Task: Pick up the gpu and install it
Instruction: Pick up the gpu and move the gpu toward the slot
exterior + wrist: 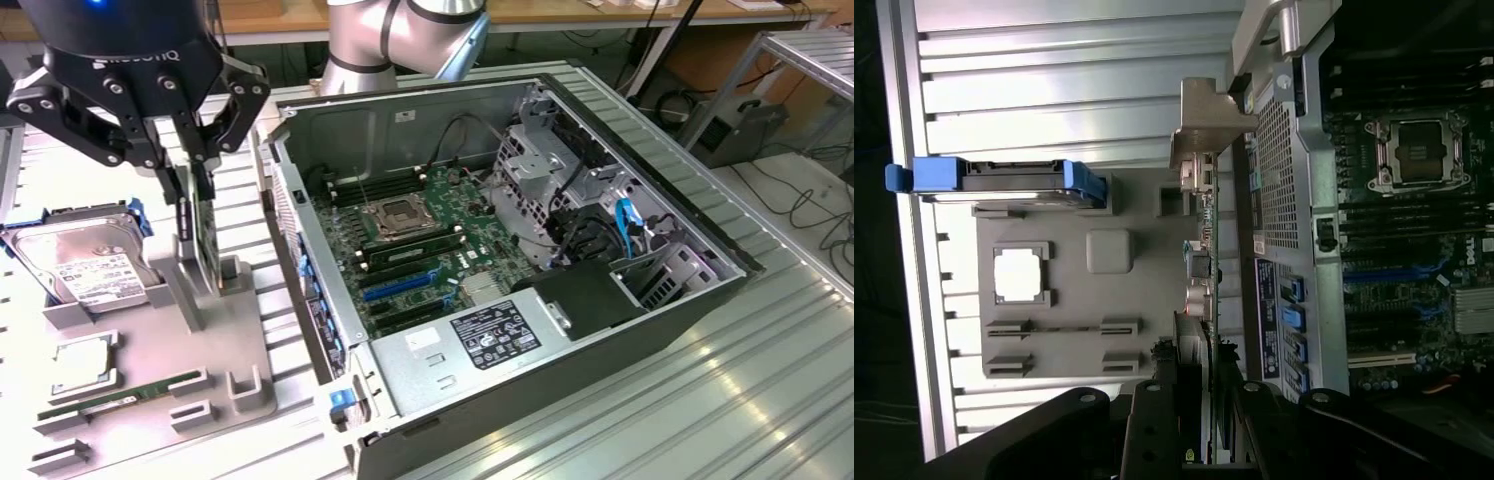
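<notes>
Black gripper [187, 182] points straight down from the arm, jaws clamped on the top edge of the gpu [207, 225], which stands upright at the grey fixture tray's [251, 372] edge nearest the open computer case [667, 335].

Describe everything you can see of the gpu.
The gpu is a thin dark circuit card, seen edge-on, with small components along it and a silver metal bracket bent at one end. It stands upright on its long edge in a slot of the grey tray, beside the open case. The gripper sits over its top edge, with the jaws closed on its two faces.
</notes>
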Robot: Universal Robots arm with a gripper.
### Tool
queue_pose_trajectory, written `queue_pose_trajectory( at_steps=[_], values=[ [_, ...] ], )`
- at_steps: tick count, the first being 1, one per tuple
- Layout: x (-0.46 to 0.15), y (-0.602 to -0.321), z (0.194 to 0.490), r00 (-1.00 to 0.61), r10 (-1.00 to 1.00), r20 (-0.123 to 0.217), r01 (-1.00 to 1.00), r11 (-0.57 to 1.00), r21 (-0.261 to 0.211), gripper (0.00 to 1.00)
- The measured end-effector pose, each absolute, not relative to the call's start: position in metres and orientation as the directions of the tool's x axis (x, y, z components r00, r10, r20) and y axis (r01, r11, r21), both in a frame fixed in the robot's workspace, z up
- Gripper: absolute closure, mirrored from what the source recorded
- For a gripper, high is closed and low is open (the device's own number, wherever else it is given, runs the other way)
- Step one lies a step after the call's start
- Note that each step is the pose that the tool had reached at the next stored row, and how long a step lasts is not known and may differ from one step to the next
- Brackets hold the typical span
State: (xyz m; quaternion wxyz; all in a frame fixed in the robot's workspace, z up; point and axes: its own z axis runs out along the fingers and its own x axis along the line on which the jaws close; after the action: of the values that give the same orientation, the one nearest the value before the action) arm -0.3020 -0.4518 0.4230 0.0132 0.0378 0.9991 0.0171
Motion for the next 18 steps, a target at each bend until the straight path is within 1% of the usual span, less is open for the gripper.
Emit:
queue_pose_trajectory(
  at_steps=[18],
  values=[
    [-0.3021,-0.4518,0.4334,-0.997,0.076,-0.025,0.075,0.997,0.035,0.74]
  ],
)
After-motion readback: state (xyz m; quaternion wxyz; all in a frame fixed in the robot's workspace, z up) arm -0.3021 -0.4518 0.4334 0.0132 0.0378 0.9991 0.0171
